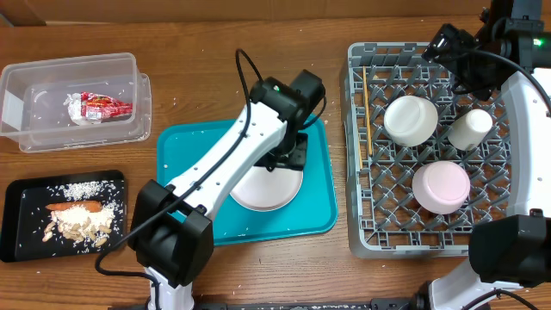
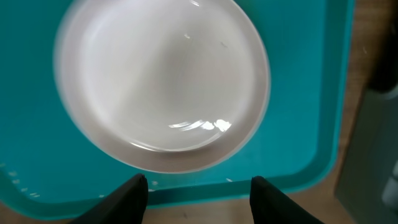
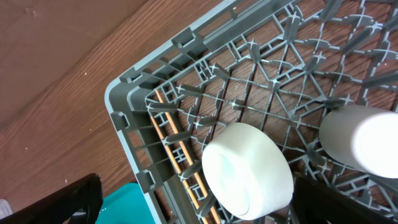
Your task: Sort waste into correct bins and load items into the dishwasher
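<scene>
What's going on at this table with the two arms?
Two robot arms are clearing a table. The left fingers hover open over a white plate on the teal tray, not gripping it. The right fingers hang open and empty over the grey rack, which holds two bowls, a cup and chopsticks. The wrapper and tissue lie in the clear tub; carrot and rice scraps in the black tray.

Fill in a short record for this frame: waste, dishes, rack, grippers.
clear tub: holds the red-and-white wrapper
black tray: holds the carrot and rice scraps
teal tray: one white plate lying flat
dish rack: two bowls, a cup, chopsticks on the teal-tray side
left gripper: open, above the plate, holding nothing
right gripper: open, over the rack's corner, holding nothing
</scene>
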`<state>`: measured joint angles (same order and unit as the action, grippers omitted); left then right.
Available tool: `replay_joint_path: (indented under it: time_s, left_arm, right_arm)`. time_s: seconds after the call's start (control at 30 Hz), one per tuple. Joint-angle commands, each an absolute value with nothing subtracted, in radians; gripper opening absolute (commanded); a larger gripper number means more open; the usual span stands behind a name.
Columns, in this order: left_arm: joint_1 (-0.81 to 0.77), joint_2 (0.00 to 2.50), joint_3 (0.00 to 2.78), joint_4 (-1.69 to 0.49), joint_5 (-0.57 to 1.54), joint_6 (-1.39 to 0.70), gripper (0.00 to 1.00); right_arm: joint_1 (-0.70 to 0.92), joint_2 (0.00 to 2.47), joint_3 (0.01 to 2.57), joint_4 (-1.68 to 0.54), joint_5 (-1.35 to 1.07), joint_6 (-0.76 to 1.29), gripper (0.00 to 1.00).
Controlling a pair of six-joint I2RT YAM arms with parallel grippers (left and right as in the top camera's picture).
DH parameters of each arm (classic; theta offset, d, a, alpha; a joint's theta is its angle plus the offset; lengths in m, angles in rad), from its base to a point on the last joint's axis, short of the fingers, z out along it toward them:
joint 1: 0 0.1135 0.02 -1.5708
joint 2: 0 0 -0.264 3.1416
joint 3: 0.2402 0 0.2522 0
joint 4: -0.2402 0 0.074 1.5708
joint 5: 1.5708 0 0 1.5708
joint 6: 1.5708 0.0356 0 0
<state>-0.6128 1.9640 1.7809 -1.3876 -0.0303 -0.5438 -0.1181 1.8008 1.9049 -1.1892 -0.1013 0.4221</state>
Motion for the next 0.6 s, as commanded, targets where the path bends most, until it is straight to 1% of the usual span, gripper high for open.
replay_joint_path:
  time_s: [0.0,0.1,0.23,0.3,0.37,0.4,0.5,0.57]
  left_arm:
    - [-0.549,1.947,1.909,-1.448,-0.243,-0.641,0.56]
    - [-0.463,1.926,1.998,-1.515,-0.292,-0.72,0.58]
    - [-0.313,1.894,2.061,-1.541,-0.25,-0.722,0.63]
    - [-0.234,1.883,2.063,-1.541,-0.2,-0.722,0.8]
    - [-0.15,1.883,2.062,-1.547,-0.123,-0.722,0.95]
    - [-0.117,1.885,2.059,-1.55,-0.088,-0.722,1.0]
    - [-0.026,1.885,2.05,-1.571,-0.004,-0.721,1.0]
    - [0.006,1.885,2.049,-1.592,0.005,-0.721,1.0]
  right_arm:
    - [-0.119,1.796,1.908,-1.177,-0.107,0.424,1.0]
    - [-0.119,1.796,1.908,-1.138,-0.11,0.423,1.0]
    - [-0.119,1.796,1.908,-1.135,-0.11,0.423,1.0]
    - [-0.119,1.796,1.908,-1.135,-0.13,0.428,1.0]
    - [-0.119,1.796,1.908,-1.14,-0.211,0.427,1.0]
    - [-0.119,1.796,1.908,-1.151,-0.268,0.427,1.0]
    - [-0.119,1.796,1.908,-1.133,-0.432,0.427,1.0]
    - [-0.119,1.796,1.908,-1.132,-0.526,0.423,1.0]
